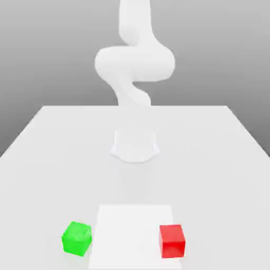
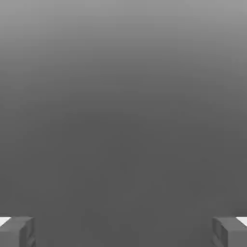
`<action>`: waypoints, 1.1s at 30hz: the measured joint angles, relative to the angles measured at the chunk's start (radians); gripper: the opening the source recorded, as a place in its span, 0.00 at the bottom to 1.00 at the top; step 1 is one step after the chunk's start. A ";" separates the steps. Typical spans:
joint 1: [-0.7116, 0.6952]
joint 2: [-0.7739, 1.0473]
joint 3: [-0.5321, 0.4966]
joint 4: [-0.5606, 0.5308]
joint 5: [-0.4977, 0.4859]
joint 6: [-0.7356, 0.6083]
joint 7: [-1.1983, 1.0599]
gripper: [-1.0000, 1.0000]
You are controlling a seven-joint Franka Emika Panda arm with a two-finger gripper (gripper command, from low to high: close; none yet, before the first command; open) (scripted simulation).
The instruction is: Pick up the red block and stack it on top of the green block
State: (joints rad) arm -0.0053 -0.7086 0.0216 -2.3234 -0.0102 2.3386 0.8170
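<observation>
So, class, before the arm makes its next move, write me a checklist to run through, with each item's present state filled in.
1. Jaws open and ready to take a block: ok, they stand wide apart in the hand view.
2. Nothing held between the jaws: ok, the space between them is empty.
3. Red block free to be picked: ok, nothing rests on it.
4. Green block has a free top for stacking: ok, nothing lies on it.
5. Red block stacked on the green block: not ok, they sit apart, with part of the white patch between them.
6. Jaws lined up over the red block: not ok, the hand view looks onto plain grey.
</observation>
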 joint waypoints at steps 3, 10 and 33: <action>-0.006 0.114 0.026 -0.029 -0.013 0.048 0.021 0.50; -0.010 0.369 0.075 -0.094 -0.044 0.156 0.070 0.50; 0.065 1.049 0.079 -0.197 -0.109 0.520 0.173 0.00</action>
State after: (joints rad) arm 0.0602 0.3407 0.1005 -2.5202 -0.1197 2.8585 0.9899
